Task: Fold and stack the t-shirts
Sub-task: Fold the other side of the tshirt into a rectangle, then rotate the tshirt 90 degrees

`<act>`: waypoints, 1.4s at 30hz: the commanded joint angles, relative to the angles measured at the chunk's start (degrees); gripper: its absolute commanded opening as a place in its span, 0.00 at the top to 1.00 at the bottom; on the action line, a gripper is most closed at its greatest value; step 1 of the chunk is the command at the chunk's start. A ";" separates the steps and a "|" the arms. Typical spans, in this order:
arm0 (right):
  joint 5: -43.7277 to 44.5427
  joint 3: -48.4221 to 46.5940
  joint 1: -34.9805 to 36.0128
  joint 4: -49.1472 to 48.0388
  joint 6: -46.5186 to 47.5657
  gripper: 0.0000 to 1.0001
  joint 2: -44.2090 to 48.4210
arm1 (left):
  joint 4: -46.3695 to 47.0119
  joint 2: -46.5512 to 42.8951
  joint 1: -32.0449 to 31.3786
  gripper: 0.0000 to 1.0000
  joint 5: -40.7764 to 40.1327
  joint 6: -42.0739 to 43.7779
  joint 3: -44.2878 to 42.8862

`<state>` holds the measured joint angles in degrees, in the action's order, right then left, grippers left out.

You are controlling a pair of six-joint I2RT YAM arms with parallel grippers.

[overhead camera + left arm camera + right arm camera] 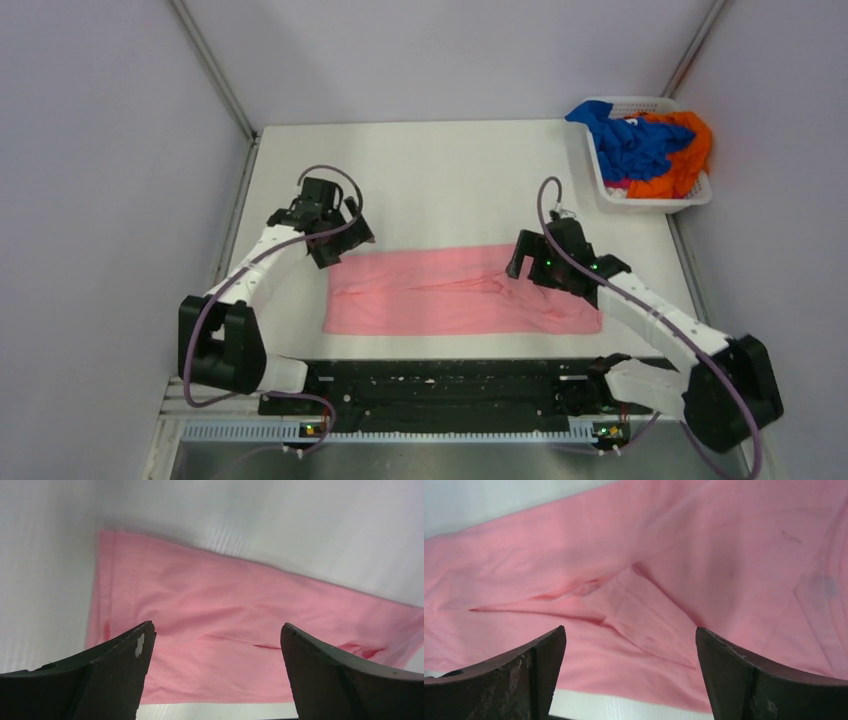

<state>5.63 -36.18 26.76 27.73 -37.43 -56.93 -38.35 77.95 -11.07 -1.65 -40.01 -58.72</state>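
Observation:
The light pink t-shirt (450, 292) lies folded into a long strip across the near middle of the table; it also shows in the left wrist view (225, 605) and the right wrist view (664, 580). My left gripper (338, 245) is open and empty above the strip's far left corner. My right gripper (530, 268) is open and empty above the strip's right part, over a crease. The royal blue t-shirt (625, 140) and the bright orange t-shirt (685, 160) lie crumpled in the basket.
A white slatted plastic basket (700, 197) stands at the table's far right corner. Grey walls close in the table on three sides. A black rail (440, 385) with the arm bases runs along the near edge.

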 commanded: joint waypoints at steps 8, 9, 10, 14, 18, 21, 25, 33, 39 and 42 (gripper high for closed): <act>-11.00 -5.18 -0.92 -12.65 6.27 0.01 -21.34 | 6.83 7.47 -0.45 0.01 8.43 1.90 7.54; -11.79 -4.26 -0.26 -12.43 6.01 0.01 -20.06 | 6.83 7.81 -0.40 0.01 7.95 1.88 7.72; -12.52 -3.25 0.65 -11.98 5.72 0.01 -18.88 | 6.81 8.11 -0.36 0.01 7.56 1.88 7.82; -16.01 0.15 4.55 -8.92 3.28 0.01 -12.52 | 6.57 9.23 -0.20 0.01 6.82 1.81 7.45; -22.82 3.17 9.13 -7.23 1.48 0.01 -6.87 | 5.40 9.30 -0.11 0.01 4.58 1.76 6.44; -27.91 3.55 12.40 -5.60 2.39 0.01 -4.89 | 3.68 9.25 -0.09 0.01 3.28 1.92 4.62; -24.33 2.56 12.60 -2.66 3.64 0.01 -1.71 | 2.23 8.63 -0.14 0.01 4.38 2.75 1.59; -6.95 3.56 7.36 0.24 -5.88 0.01 -0.77 | 4.36 9.93 -7.91 0.01 7.84 7.06 -2.01; -5.85 5.98 -0.63 -4.58 -7.94 0.01 -10.58 | 5.47 15.57 -9.49 0.01 5.99 7.29 0.71; -5.80 6.40 -3.29 -8.08 -8.56 0.01 -15.71 | 6.45 15.76 -9.42 0.01 5.88 6.86 4.49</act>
<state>-3.05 -31.31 26.06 24.49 -44.14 -67.48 -33.17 93.23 -20.97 5.13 -33.67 -58.17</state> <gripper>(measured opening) 0.986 0.991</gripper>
